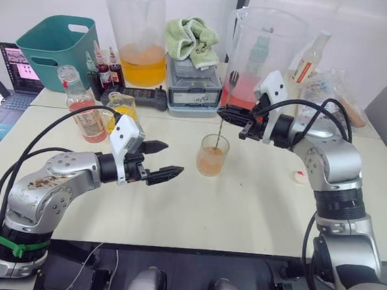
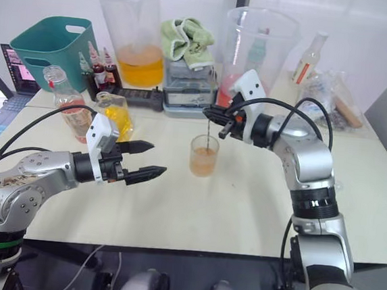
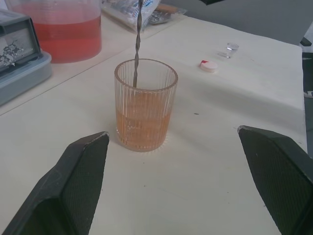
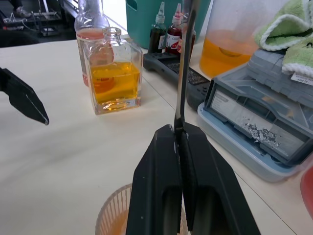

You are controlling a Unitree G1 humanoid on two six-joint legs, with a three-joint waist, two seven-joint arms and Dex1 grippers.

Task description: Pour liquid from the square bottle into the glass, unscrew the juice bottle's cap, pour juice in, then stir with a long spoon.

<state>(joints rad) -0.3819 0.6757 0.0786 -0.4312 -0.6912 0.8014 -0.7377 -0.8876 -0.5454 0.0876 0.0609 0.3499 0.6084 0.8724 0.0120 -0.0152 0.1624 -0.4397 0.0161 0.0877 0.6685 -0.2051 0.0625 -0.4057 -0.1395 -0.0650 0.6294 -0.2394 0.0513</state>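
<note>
Spoon [image 3: 136, 54] in glass [image 3: 145, 105], right end effector [image 1: 231, 113] gripping

The scene is bright and evenly lit, with soft, weak shadows on the bench [image 1: 256, 205]. Pale daylight washes out the white back wall. In the right wrist view the near claw [image 4: 182, 142] is fairly sharp, and the glass [image 3: 145, 104] looks soft.

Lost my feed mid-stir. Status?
Right pincer shut on long spoon, tip in glass. Left pincer open, empty. Nothing obstructing.
</note>
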